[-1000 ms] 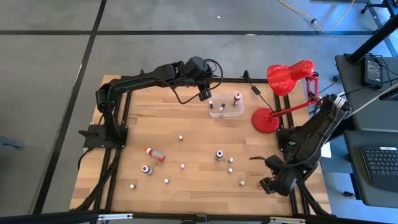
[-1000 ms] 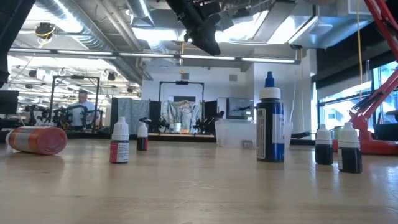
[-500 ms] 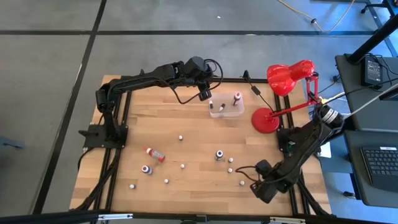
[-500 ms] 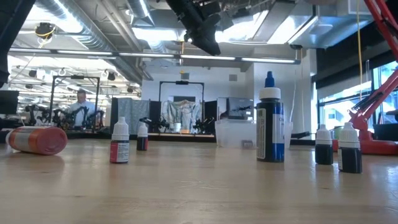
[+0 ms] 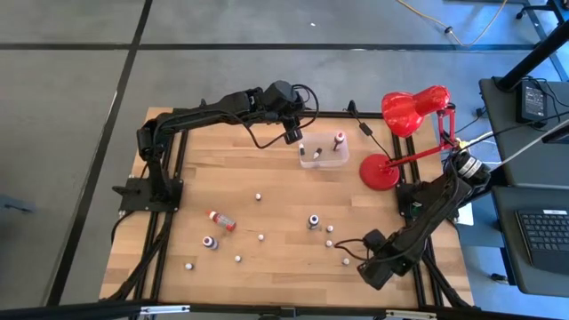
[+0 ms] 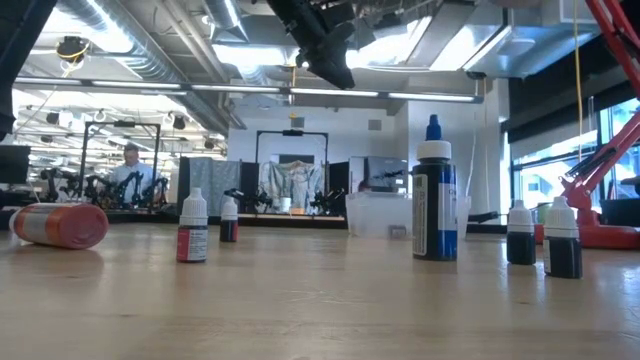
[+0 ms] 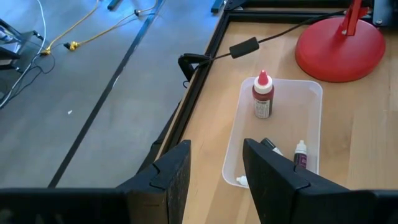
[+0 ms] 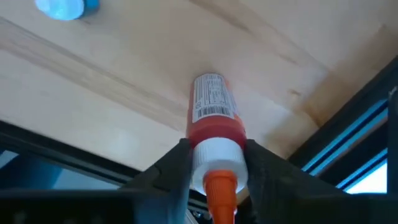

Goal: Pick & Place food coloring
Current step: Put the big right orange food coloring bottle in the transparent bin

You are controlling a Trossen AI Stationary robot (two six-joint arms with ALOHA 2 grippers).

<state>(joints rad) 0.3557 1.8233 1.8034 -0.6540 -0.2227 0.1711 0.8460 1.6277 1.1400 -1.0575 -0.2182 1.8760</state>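
With its fingers (image 8: 177, 171) pressed on both sides of a red bottle's white neck, the right pincer (image 8: 214, 168) grips one food coloring bottle (image 8: 214, 121) standing on the worktop (image 5: 276, 200) near the front right corner, orange tip toward the wrist. Just beyond it lie loose small bottles (image 5: 329, 229); farther off a taller dark bottle (image 5: 314, 220) and a red one on its side (image 5: 222, 220). Left pincer (image 7: 214, 171) hovers part-open and holding nothing above the clear tub (image 7: 314, 93), which holds a red-capped bottle (image 7: 263, 95) and smaller ones; red lamp (image 5: 404, 133) just beside the tub.
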